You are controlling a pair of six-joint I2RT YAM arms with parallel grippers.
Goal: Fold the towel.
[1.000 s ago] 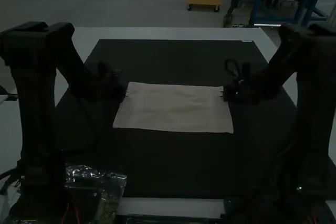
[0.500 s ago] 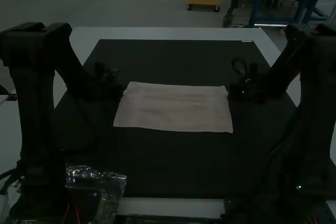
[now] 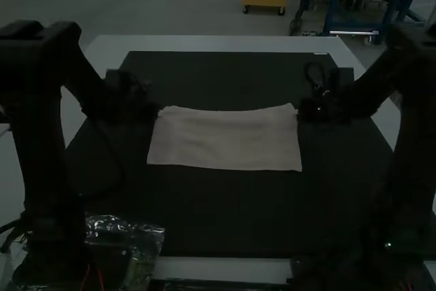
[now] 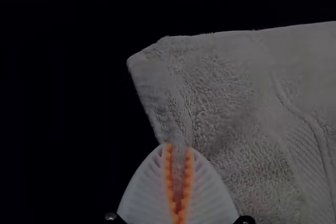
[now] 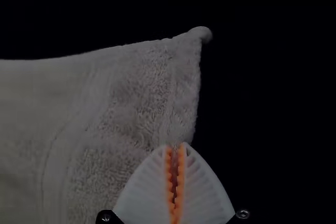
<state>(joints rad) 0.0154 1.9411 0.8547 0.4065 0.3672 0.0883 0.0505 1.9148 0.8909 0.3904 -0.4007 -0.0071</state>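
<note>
Spanning the middle of the matte black rectangular mat, a pale rectangular terry towel showed nubby pile and a smoother ribbed band. The white, ribbed, orange-padded left claw pinched one side edge near a far corner; the matching right claw nipped the opposite one. Previously almost straight, the far edge now dipped between upturned corners.
</note>
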